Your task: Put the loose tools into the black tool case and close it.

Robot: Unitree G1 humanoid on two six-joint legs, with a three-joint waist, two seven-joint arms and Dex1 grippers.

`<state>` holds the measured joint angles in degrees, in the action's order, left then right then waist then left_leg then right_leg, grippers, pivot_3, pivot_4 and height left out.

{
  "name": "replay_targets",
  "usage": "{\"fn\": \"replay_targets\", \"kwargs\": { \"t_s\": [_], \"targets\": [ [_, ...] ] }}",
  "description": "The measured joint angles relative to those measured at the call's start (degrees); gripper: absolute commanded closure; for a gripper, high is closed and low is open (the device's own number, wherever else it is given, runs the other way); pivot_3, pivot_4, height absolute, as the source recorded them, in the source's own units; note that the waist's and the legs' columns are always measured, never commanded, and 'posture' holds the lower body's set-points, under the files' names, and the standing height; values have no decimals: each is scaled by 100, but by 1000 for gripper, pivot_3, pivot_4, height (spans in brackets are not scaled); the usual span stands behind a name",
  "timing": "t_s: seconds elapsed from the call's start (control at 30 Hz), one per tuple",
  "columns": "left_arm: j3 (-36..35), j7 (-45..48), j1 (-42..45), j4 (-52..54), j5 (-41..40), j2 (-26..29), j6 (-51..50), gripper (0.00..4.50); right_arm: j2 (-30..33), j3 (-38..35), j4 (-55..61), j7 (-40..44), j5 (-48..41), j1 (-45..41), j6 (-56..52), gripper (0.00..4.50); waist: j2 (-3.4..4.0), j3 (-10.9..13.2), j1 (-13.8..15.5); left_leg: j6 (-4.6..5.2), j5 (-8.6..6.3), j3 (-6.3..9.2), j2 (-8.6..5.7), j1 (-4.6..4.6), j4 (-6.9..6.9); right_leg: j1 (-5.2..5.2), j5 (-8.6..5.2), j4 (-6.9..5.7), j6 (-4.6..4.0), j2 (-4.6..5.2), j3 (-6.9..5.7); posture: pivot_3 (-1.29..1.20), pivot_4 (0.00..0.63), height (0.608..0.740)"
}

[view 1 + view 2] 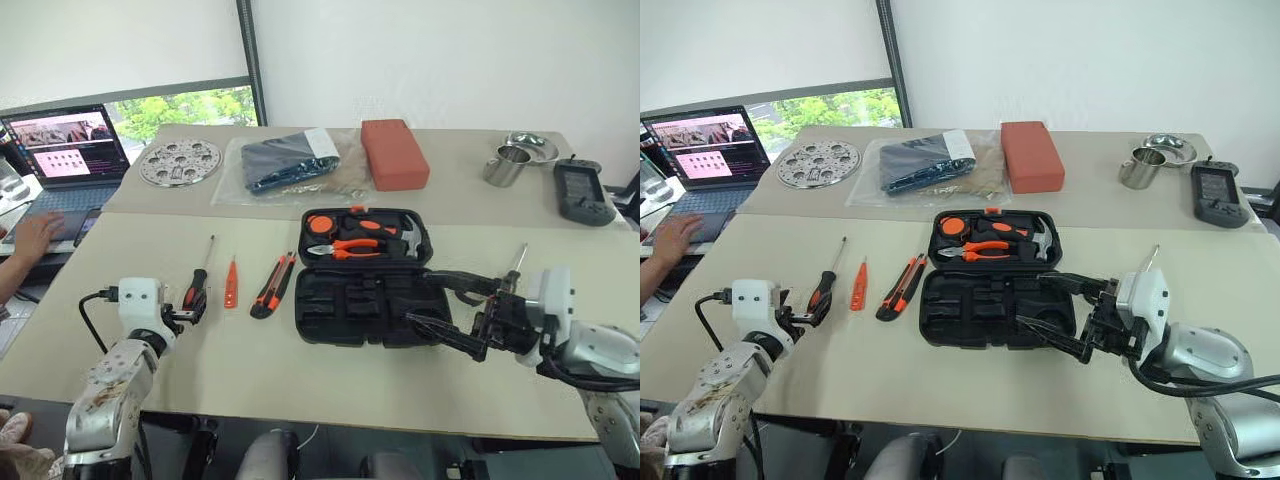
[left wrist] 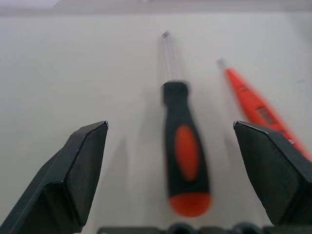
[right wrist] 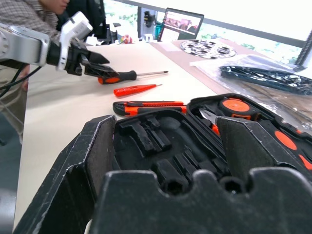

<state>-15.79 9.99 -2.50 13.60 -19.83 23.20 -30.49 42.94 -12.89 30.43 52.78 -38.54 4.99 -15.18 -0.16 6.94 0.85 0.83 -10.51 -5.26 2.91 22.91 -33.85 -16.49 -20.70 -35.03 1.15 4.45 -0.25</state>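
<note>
The black tool case point(image 1: 340, 305) lies open in the middle of the table, with pliers and a hammer in its far half and bare recesses in its near half. To its left lie an orange-black utility knife point(image 1: 272, 285), a slim orange tester screwdriver point(image 1: 231, 283) and a black-and-orange screwdriver point(image 1: 197, 285). My left gripper point(image 2: 170, 127) is open, its fingers on either side of that screwdriver's handle point(image 2: 186, 151) without touching it. My right gripper point(image 1: 420, 296) is open and hangs over the case's right end. Behind it the shaft of a second screwdriver point(image 1: 519, 258) sticks out.
At the back stand a perforated metal disc point(image 1: 180, 162), a clear plastic bag point(image 1: 285, 165), a red-brown block point(image 1: 393, 153), steel cups point(image 1: 512, 160) and a black handheld device point(image 1: 583, 192). A laptop point(image 1: 70, 150) and a person's hand point(image 1: 30, 240) are at the far left.
</note>
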Motion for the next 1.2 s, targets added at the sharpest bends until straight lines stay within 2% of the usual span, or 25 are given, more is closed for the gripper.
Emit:
{"fn": "replay_targets", "kwargs": {
  "t_s": [0.23,0.43,0.57,0.6,0.77,0.9,1.03,1.2],
  "targets": [
    [134,253,196,-312,27,36,-230,62,-9,74,4,-59,128,-77,-64,691,-3,2,-17,-7,4,-2,1,-11,0,2,0,-11,-1,1,27,0,150,740],
    [22,311,280,-480,51,65,-207,1830,-75,74,4,-1,93,-193,-64,691,-1,1,-18,-7,4,-4,2,-12,0,1,1,-14,-2,1,35,0,150,740],
    [-77,361,354,-633,74,125,-185,3389,-74,57,4,88,-119,-195,-118,691,-1,1,-18,-7,4,-4,3,-11,0,1,1,-14,-2,2,36,0,150,740],
    [-88,387,380,-679,80,136,-165,3561,-74,54,4,103,-167,-195,-159,691,-1,1,-17,-7,4,-3,3,-11,0,1,1,-14,-2,3,36,0,150,740],
    [-79,663,489,-886,161,204,179,3557,-63,-57,4,182,-555,-194,-328,691,0,1,-17,-7,4,-3,6,-6,1,-8,3,-15,-6,3,36,0,150,740],
    [27,1268,898,-1043,176,332,968,3557,-4,-260,-3,270,-835,-179,-506,691,-14,5,-2,-9,6,-2,6,3,1,-12,6,-11,-9,3,31,0,150,740],
    [469,2414,1600,-1124,182,662,1938,3557,73,-413,-94,346,-956,-178,-634,691,-8,2,-3,-9,6,-9,5,0,3,-11,6,-10,-9,2,36,0,150,740],
    [1802,4602,2853,-2028,569,1138,3227,3557,357,-668,-456,453,-867,-123,-683,691,1,0,-8,-8,8,-35,1,-4,6,-18,6,-12,-10,-13,30,0,150,740]
  ]
}}
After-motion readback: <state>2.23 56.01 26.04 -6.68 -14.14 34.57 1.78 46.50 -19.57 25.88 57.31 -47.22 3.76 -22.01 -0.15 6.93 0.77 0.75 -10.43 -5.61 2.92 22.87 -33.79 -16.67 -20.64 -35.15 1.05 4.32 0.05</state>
